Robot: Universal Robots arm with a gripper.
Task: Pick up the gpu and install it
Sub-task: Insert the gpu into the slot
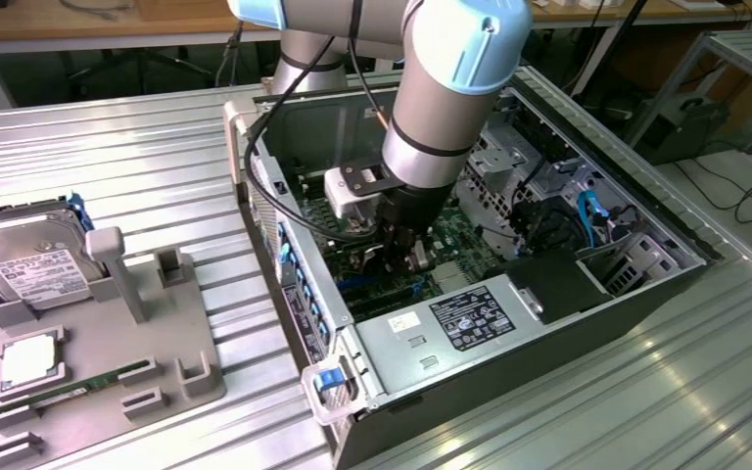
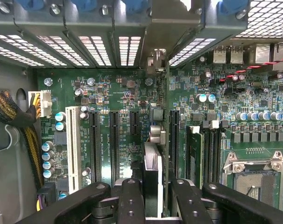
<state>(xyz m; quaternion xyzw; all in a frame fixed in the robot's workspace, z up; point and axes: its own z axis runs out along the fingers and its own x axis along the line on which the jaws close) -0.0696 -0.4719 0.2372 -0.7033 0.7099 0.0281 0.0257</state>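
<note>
On the ribbed metal bench (image 1: 128,147), inside the open computer case (image 1: 637,284), the gripper (image 2: 152,196) was clamped on the gpu (image 2: 153,154), held edge-on over the green motherboard (image 2: 113,88) between its slots, lifted already but not visibly seated.

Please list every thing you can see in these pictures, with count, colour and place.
computer case: one, dark grey, open on the metal table
motherboard: one, green, inside the case
gpu: one, dark with silvery bracket, edge-on above the motherboard slots, between the fingers
power supply: one, silver, in the case
hard drive: one, silver, on the grey holder tray
memory stick: one, green, on the tray
gripper: one, black, closed on the gpu
</note>
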